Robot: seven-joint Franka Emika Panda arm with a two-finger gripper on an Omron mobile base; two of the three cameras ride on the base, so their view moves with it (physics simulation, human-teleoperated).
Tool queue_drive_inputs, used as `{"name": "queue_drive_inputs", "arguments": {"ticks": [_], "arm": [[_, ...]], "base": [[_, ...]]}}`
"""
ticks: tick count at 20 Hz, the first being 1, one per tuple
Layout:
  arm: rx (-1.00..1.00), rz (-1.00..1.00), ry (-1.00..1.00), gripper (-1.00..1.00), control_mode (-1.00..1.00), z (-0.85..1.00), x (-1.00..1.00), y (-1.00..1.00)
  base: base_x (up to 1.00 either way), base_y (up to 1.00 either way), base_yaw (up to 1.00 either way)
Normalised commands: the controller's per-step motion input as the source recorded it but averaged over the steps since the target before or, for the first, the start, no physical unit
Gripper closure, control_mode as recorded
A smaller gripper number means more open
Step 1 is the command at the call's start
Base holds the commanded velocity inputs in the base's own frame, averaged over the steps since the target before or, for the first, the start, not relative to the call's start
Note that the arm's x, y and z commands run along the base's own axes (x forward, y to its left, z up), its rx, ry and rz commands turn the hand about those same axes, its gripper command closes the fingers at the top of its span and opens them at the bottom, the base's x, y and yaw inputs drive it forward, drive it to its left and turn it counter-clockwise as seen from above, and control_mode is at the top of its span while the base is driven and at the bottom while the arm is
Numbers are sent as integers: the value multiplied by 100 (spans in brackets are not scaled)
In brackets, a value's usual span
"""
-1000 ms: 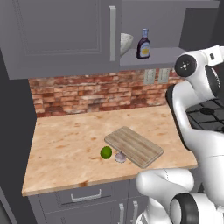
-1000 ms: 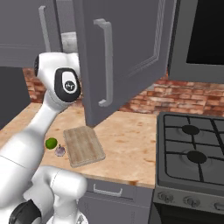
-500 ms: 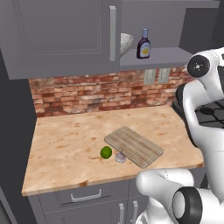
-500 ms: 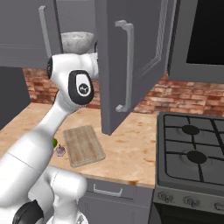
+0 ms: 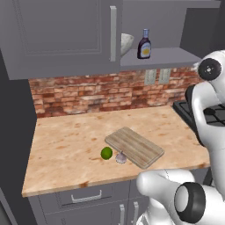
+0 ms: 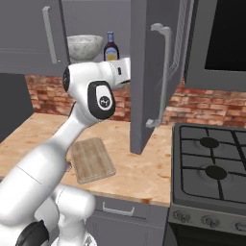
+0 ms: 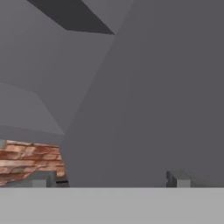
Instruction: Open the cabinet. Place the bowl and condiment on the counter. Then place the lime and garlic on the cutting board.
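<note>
With the cabinet (image 6: pixel 153 72) door swung out at centre frame, the gripper (image 7: pixel 109 178) faces its grey panel, jaws spread wide and empty, while the bowl (image 6: pixel 84 46) and condiment (image 6: pixel 111 47) sit shelved upper left.

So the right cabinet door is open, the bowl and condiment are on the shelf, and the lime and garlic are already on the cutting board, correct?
Not quite. The lime and garlic lie on the counter just beside the cutting board, not on it; the left base view shows this. The rest holds: the cabinet door is open, and the bowl and condiment are on the shelf.
</note>
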Motion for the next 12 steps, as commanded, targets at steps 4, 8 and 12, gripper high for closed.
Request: {"name": "queue_drive_inputs", "arguments": {"ticks": [4,8,12], "arm": [[0,0,-3,-100,-100,0,0,-22],[0,0,0,-100,-100,-1,0,-20],[1,0,8,-100,-100,0,2,-31]], "base": [[0,0,0],[0,0,0],[0,0,0]]}}
